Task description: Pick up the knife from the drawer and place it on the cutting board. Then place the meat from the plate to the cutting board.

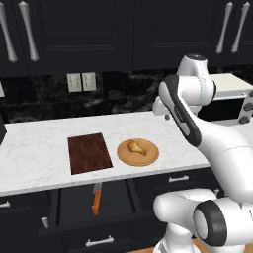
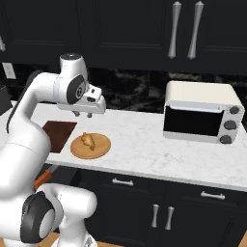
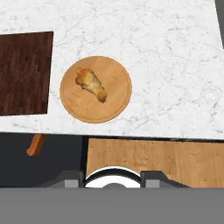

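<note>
Knife lies in the open drawer, well below the raised tool, whose opening I cannot tell.

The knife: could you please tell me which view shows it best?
The left base view: the knife lies whole in the open drawer, orange handle and blade both visible. The hand view catches just its orange handle, and the right base view the handle and part of the blade.

The knife's blade tip hides under the counter edge. The cutting board, left of the fingers, is cut off.
</note>
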Controlling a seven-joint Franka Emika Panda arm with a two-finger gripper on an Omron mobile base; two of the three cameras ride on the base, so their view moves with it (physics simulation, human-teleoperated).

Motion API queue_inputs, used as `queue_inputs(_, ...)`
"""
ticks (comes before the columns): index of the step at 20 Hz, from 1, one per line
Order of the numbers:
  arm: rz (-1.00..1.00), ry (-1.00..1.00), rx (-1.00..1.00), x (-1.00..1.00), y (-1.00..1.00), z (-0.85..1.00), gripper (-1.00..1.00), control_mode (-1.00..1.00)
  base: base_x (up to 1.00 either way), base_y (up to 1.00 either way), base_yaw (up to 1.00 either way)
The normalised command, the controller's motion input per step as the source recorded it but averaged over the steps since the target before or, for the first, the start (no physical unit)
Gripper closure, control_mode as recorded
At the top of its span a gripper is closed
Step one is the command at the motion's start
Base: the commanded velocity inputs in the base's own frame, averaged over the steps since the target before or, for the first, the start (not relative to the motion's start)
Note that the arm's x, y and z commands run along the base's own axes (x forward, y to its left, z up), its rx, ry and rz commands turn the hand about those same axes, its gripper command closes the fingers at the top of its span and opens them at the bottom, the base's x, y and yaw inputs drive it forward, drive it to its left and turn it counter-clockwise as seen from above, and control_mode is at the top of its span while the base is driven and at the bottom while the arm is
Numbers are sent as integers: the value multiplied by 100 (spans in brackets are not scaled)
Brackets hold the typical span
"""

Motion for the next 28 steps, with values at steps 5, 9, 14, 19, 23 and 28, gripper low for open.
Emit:
queue_inputs(5,0,0,0,-17,0,0,-100,-100,0,0,0)
queue_inputs(9,0,0,0,-40,0,-7,-100,-100,0,0,0)
queue_inputs(14,0,0,-5,-40,16,-37,-100,-100,0,0,0)
queue_inputs(19,3,0,-7,-22,43,-37,-100,-100,0,0,0)
queue_inputs(23,0,0,-8,-8,65,-34,-100,-100,0,0,0)
queue_inputs(28,0,0,-4,-10,69,-29,-100,-100,0,0,0)
